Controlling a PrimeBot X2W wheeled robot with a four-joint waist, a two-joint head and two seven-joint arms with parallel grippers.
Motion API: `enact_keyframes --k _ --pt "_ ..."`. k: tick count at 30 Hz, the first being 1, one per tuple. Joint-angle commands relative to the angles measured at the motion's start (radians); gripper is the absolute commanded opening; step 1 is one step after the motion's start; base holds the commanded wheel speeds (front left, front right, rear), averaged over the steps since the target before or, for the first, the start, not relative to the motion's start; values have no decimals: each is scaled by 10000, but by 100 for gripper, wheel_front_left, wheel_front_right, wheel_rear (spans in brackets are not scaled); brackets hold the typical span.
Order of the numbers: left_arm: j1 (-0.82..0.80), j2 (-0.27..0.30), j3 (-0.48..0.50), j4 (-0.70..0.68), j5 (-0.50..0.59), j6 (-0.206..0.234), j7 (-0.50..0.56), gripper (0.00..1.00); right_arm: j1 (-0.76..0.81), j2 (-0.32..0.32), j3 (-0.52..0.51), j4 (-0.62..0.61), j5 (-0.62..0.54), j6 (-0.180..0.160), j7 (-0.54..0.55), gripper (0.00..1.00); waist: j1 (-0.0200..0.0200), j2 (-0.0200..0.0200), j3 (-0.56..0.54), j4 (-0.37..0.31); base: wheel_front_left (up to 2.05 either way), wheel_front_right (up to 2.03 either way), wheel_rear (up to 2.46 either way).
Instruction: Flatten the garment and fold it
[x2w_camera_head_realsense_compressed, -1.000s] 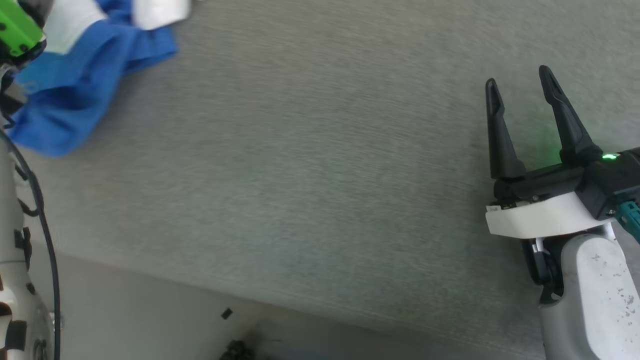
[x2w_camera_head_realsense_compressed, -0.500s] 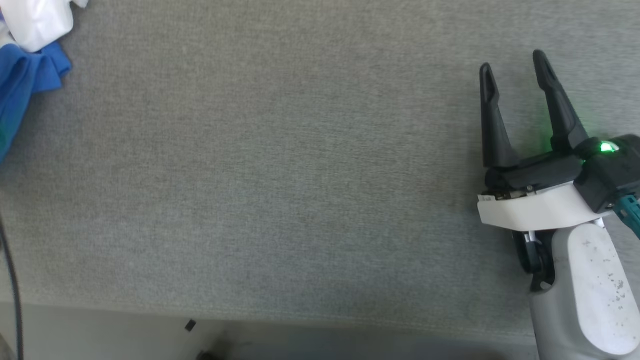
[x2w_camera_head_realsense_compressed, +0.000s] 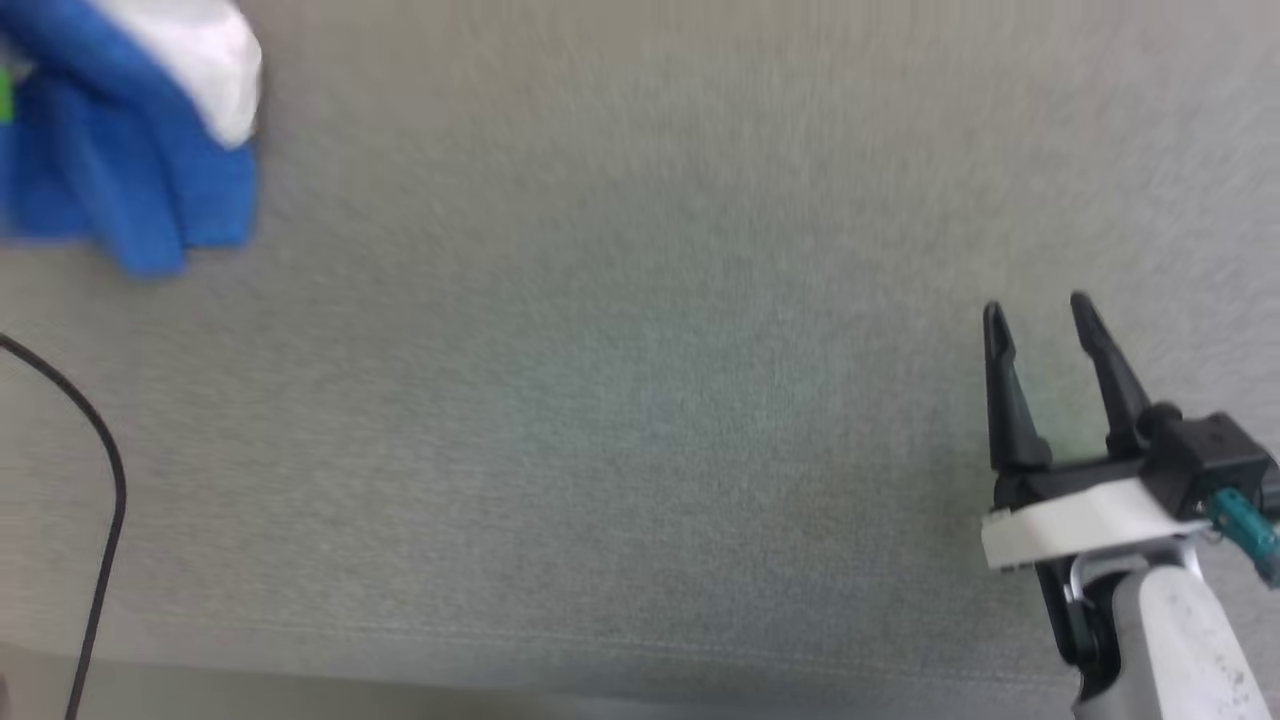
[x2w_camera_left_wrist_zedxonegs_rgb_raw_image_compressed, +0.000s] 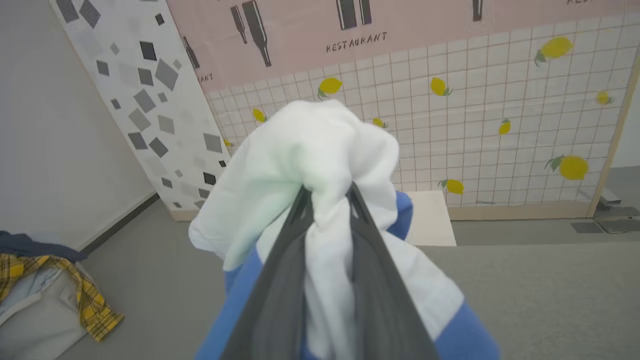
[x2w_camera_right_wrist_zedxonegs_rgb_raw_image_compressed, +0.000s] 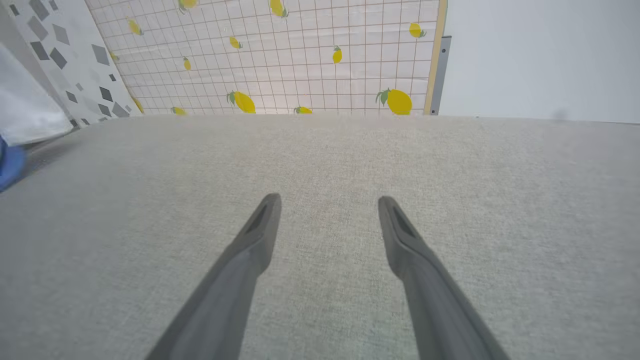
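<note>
Early stage: garment (x2w_camera_left_wrist_zedxonegs_rgb_raw_image_compressed: 300, 145) bunched, pinched in left gripper (x2w_camera_left_wrist_zedxonegs_rgb_raw_image_compressed: 327, 192) fingers; right gripper (x2w_camera_head_realsense_compressed: 1040, 312) fingers spread, empty over counter (x2w_camera_head_realsense_compressed: 640, 400). Flattening, folding undone.

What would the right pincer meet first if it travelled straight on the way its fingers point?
Probably the lemon-patterned wall beyond the grey cloth-covered surface, since the right pincer, open, points almost level above the surface; nothing else lies in that line. The garment sits well off to its left.
</note>
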Motion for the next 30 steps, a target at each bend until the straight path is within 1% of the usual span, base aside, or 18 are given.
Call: enact_keyframes --k 1,4,7,12,17,27,30 --pt "-285 -25 -184 -122 140 -145 -204 0 167 -6 0 -12 89 -19 -60 100 -1 0 -2318 434 0 0 0" --pt "-708 -273 -657 -348 280 -456 -531 0 417 -6 50 -47 136 -19 17 100 -1 0 -2812 245 0 0 0" --pt "-1217 -695 -1155 -526 307 -699 -650 0 639 -6 53 -139 186 -19 110 100 -1 0 -3213 -15 0 0 0" --pt "-1933 -1565 -1752 -648 73 -886 -579 0 842 -6 94 -242 222 -19 243 100 -1 0 -3569 -537 0 0 0" --pt "-2419 -2519 -2241 -557 -272 -995 -622 0 984 -6 209 -363 226 -19 368 100 -1 0 -3693 -1227 0 0 0" --pt "-1952 -4339 -3166 177 -1087 -1144 -993 0 1075 -6 374 -427 257 -19 485 100 -1 0 -3553 -2469 0 0 0" --pt "-1610 -4724 -3446 498 -1434 -1170 -1134 0 1066 -6 402 -462 272 -19 498 100 -1 0 -3452 -2761 0 0 0"
